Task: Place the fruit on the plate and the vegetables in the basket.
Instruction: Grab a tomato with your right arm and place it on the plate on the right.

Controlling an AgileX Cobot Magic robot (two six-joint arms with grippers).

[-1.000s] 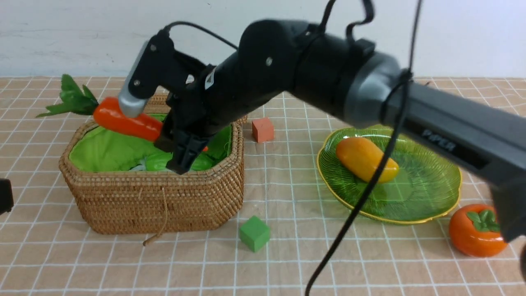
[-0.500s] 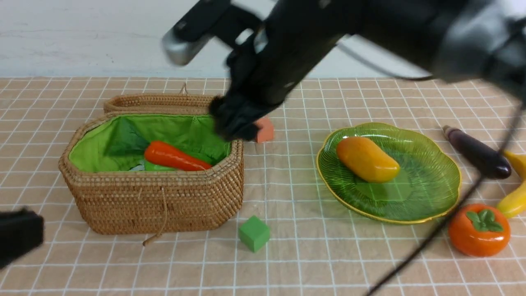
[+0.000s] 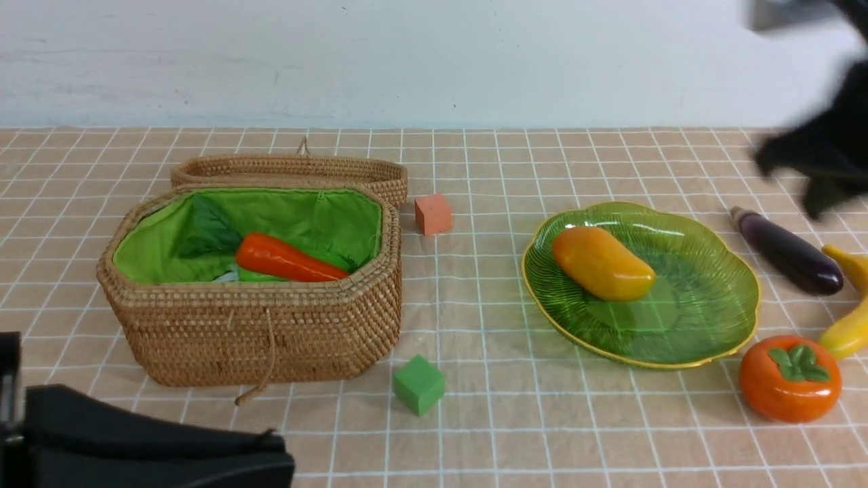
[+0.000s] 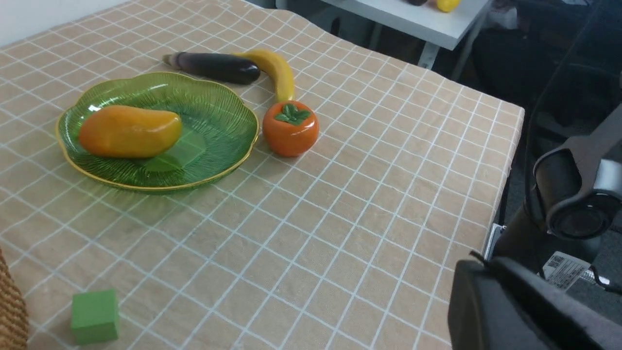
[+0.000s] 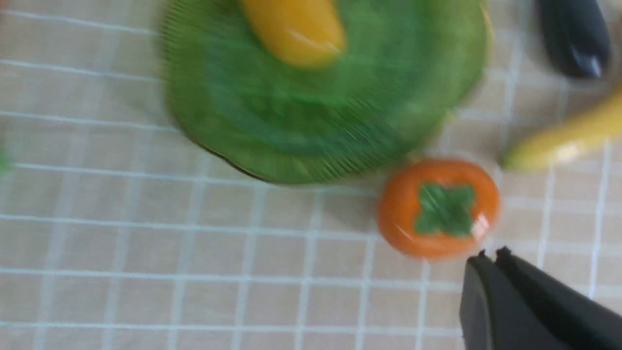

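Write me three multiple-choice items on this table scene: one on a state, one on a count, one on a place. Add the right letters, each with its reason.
1. The basket has its lid:
A) shut
B) open, folded back behind it
C) missing

2. How many fruits lie on the plate?
A) none
B) one
C) three

3. The eggplant lies:
A) in the basket
B) on the plate
C) on the tablecloth, next to the banana

Answers:
1 B: the inside is in plain sight and the lid lies behind the rim.
2 B: only the mango is on it.
3 C: it rests on the tablecloth to the right of the plate, by the banana.
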